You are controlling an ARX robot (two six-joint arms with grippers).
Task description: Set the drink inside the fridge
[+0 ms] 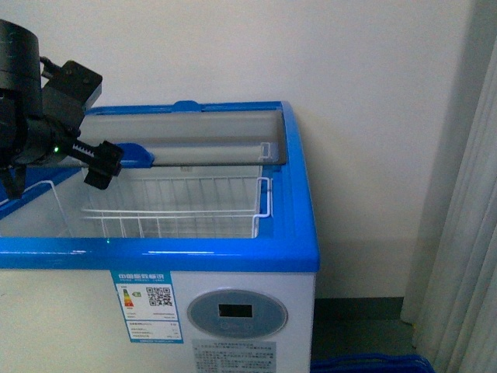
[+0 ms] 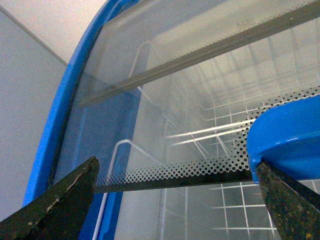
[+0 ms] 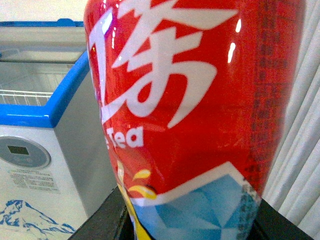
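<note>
The left gripper (image 1: 101,163) is spread wide, one finger (image 2: 287,200) beside the blue handle (image 2: 287,137) of the glass lid (image 2: 165,65) (touching or not, I cannot tell). The right gripper (image 3: 190,227) is clamped around the drink (image 3: 190,100), outside the fridge (image 1: 233,252), off its front right corner. The wire basket (image 1: 194,203) lies uncovered up to the front rim.

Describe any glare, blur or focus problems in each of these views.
Front view: soft, even light; the left gripper looks dark against the fridge. Left wrist view: the near fingers are fairly sharp. Right wrist view: glare streaks on the frame-filling drink.
</note>
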